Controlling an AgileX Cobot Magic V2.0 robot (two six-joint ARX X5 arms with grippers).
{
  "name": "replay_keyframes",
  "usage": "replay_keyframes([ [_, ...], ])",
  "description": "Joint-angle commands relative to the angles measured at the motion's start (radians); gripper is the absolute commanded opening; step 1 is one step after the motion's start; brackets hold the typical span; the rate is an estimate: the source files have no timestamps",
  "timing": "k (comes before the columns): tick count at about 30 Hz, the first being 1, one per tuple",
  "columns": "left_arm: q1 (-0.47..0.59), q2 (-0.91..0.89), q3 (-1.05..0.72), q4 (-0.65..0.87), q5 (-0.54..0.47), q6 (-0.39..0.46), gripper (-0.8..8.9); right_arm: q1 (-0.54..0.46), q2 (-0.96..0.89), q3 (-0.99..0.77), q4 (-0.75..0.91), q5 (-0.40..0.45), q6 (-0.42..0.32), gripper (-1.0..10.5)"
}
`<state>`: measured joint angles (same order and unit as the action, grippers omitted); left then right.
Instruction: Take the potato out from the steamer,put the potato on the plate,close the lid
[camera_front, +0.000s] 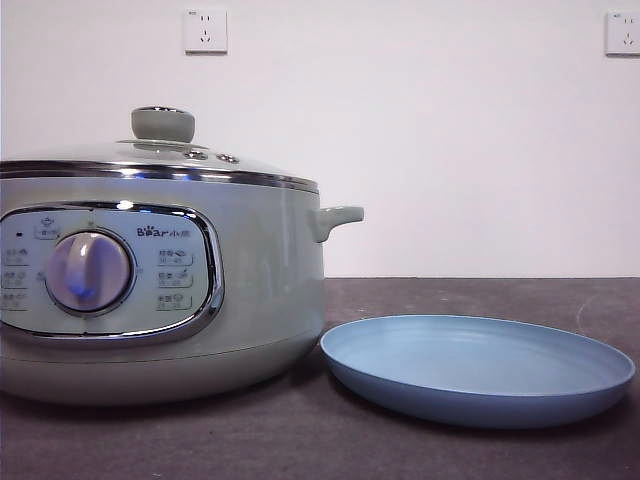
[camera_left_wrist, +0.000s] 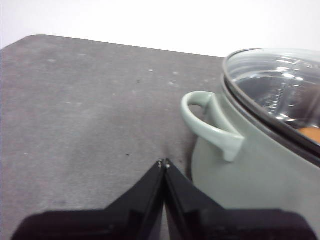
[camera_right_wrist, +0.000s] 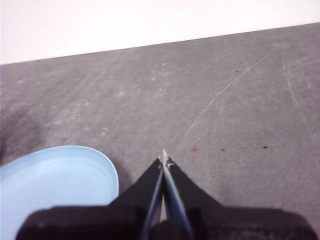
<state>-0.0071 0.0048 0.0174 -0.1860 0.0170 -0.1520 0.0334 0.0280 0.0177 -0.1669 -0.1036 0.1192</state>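
Note:
The pale grey-green steamer (camera_front: 150, 290) stands at the left of the front view with its glass lid (camera_front: 160, 160) shut on it. In the left wrist view the steamer (camera_left_wrist: 260, 165) and its lid (camera_left_wrist: 280, 90) show, with a sliver of the orange potato (camera_left_wrist: 311, 134) visible through the glass. The light-blue plate (camera_front: 478, 367) lies empty to the right of the steamer; its rim shows in the right wrist view (camera_right_wrist: 55, 185). My left gripper (camera_left_wrist: 163, 162) is shut and empty beside the steamer's side handle (camera_left_wrist: 212, 125). My right gripper (camera_right_wrist: 164, 159) is shut and empty next to the plate.
The table (camera_front: 480, 295) is dark grey with a white wall behind. Two wall sockets (camera_front: 205, 30) sit high on the wall. Neither arm shows in the front view.

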Motion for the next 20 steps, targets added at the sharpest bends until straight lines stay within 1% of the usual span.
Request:
replay_keyframes([
  [1, 0.002, -0.001, -0.013, 0.006, 0.058, -0.056, -0.04, 0.002, 0.000, -0.012, 0.005, -0.002, 0.132, 0.0],
  [4, 0.002, -0.001, -0.012, 0.032, 0.097, -0.140, -0.05, 0.002, 0.000, -0.012, 0.005, -0.002, 0.207, 0.0],
  [9, 0.002, -0.001, -0.010, 0.035, 0.099, -0.174, -0.06, 0.002, 0.000, -0.010, 0.005, -0.006, 0.265, -0.1],
  [10, 0.002, -0.001, -0.010, 0.034, 0.110, -0.175, -0.06, 0.002, 0.000, -0.009, 0.005, -0.021, 0.278, -0.1],
  [14, -0.001, -0.001, -0.009, 0.034, 0.174, -0.204, -0.06, 0.002, 0.002, 0.003, 0.004, -0.079, 0.285, -0.1],
  [17, -0.014, -0.001, 0.005, 0.026, 0.173, -0.244, -0.06, 0.002, 0.011, 0.035, 0.000, -0.082, 0.286, -0.1],
  [20, -0.027, -0.001, 0.048, 0.011, 0.172, -0.249, -0.06, 0.002, 0.037, 0.093, 0.000, -0.082, 0.295, -0.1],
])
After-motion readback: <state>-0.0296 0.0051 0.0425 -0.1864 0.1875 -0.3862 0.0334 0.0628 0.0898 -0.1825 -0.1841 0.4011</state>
